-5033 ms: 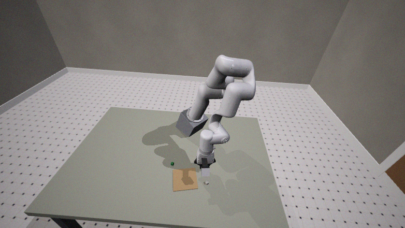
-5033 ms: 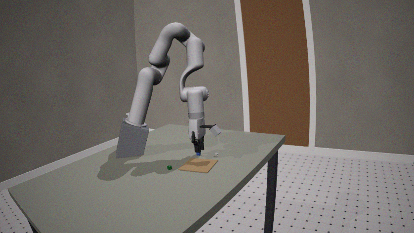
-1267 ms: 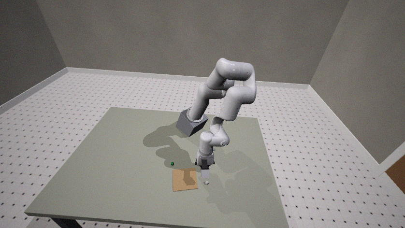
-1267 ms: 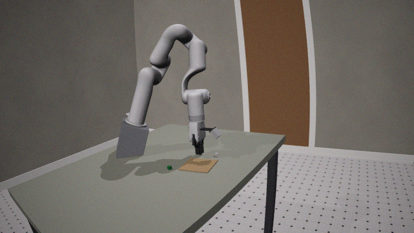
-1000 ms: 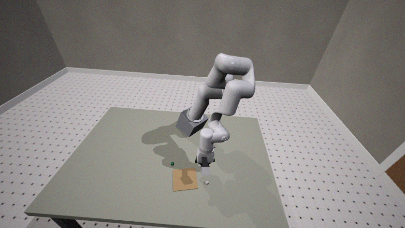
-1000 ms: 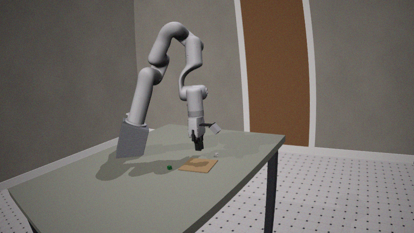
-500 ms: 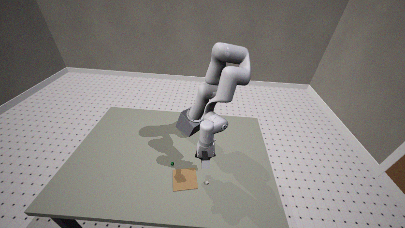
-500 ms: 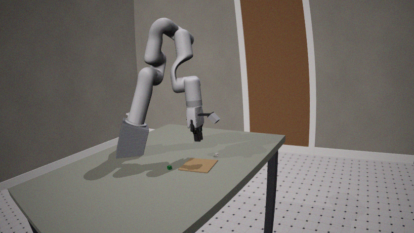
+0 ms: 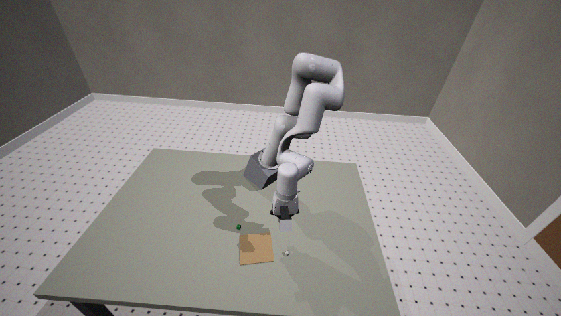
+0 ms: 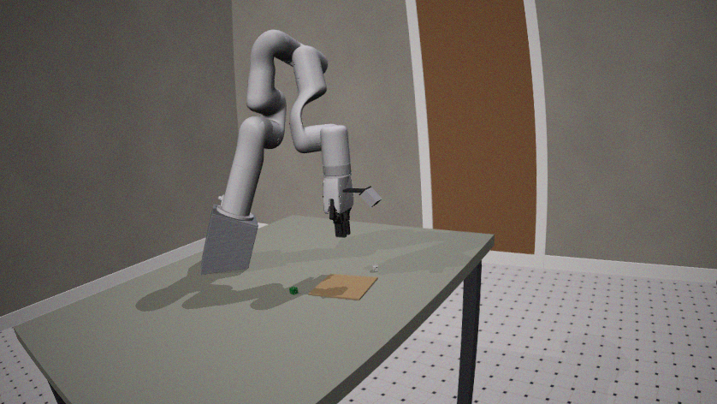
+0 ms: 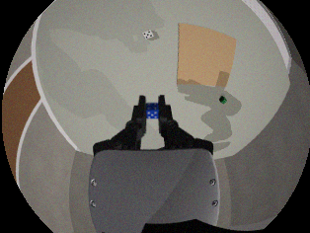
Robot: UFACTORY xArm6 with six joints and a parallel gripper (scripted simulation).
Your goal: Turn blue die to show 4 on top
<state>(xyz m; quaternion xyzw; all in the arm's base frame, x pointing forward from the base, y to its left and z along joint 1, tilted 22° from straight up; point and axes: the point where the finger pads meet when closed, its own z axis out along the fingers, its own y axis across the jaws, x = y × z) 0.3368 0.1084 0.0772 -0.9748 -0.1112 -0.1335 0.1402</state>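
Overhead, we see our end effector [image 11: 151, 108] hanging well above the counter [image 9: 137, 219], its two dark fingers pinched onto opposite sides of the blue die [image 11: 153, 112], which shows as a small blue square between them in the wrist view. We cannot read which number faces up. We judge the die to be light, hard and smooth-sided: stiff enough to take a firm squeeze, yet slick enough to twist or slip if only its edges are caught, so flat contact on two opposite faces looks like the safest hold. Below us lies the tan mat [image 9: 256, 248], flat on the counter and bare except for the arm's shadow. A green die [image 9: 237, 226] sits on the counter just off one corner of the mat, and a white die [image 9: 286, 253] rests beside the opposite edge, apart from it. We find no bowl, box or other container anywhere; the mat is the only surface meant to receive the die.
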